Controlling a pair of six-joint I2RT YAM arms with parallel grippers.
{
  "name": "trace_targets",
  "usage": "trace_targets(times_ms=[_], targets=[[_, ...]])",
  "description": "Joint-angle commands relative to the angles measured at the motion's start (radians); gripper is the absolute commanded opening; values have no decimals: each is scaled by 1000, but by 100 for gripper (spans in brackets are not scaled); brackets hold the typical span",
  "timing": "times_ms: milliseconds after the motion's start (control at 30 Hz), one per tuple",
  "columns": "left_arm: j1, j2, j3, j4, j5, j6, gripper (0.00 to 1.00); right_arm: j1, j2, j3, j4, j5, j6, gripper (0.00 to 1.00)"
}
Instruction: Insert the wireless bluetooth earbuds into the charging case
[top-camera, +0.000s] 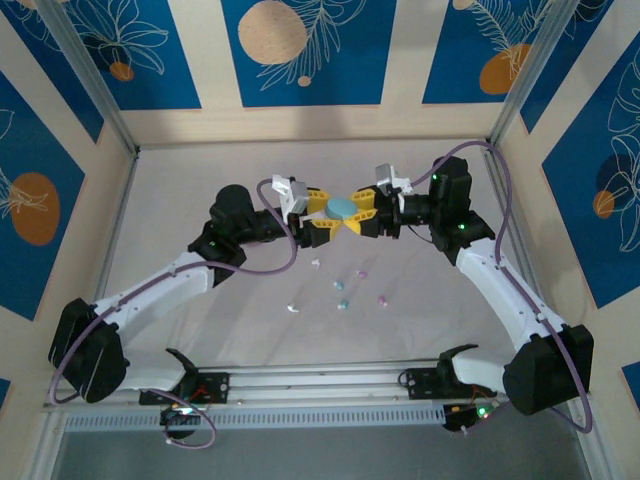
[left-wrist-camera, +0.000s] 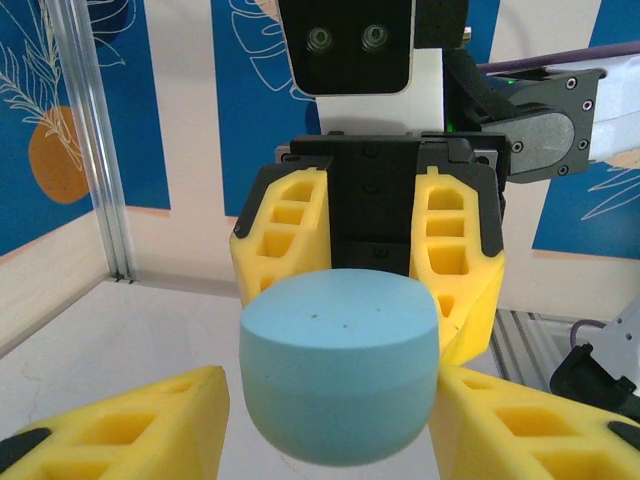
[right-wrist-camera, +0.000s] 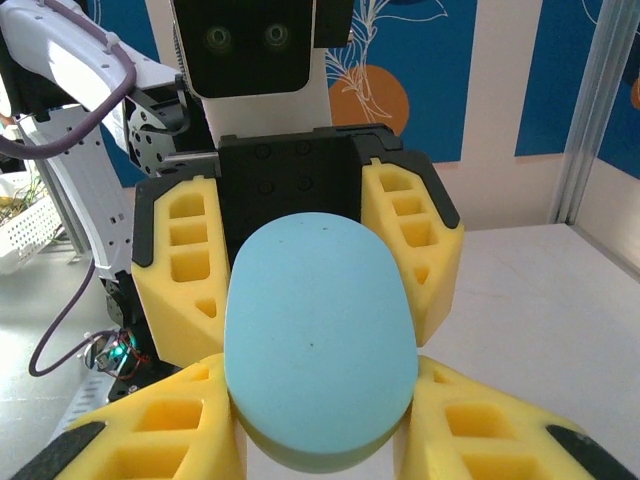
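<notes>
With one blue charging case (top-camera: 343, 207) between them, held by the right alone, left gripper (top-camera: 328, 213) and right gripper (top-camera: 360, 213) hover – six earbuds (top-camera: 338, 284) lie mid-surface (top-camera: 200, 180), toward its near edge.

Tabletop (top-camera: 170, 190): white, matte. Walls: cream, carrying blue panels (top-camera: 300, 50) (orange discs, white leaf outlines on each). Aluminium frame posts (top-camera: 95, 82) stand at the back corners.

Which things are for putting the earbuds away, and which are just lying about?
For the job:
blue charging case
white earbuds
teal earbuds
pink earbuds

Just there:
purple cables
patterned wall panels
</notes>
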Motion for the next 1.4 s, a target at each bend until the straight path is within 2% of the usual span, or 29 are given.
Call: trace_targets(times_ms=[0,300,567,800,967,1167,1367], targets=[[2,5,-10,64,7,4,55,-10,10,19,-28,-49,-20,32],[2,17,-4,107,32,-46,55,-7,20,31,-24,-58,-21,32],[2,40,23,52,46,-29,54,-9,11,18,37,-51,16,32],[2,49,44,69,55,-55,46,-9,17,19,26,-55,5,32],[2,60,44,121,59,-99,47,-9,15,20,1,-52,-19,32],[2,62,43,120,69,-111,55,-12,12,18,0,-46,-27,32],[2,50,37,129,68,-117,57,-23,11,19,1,-44,-33,32]])
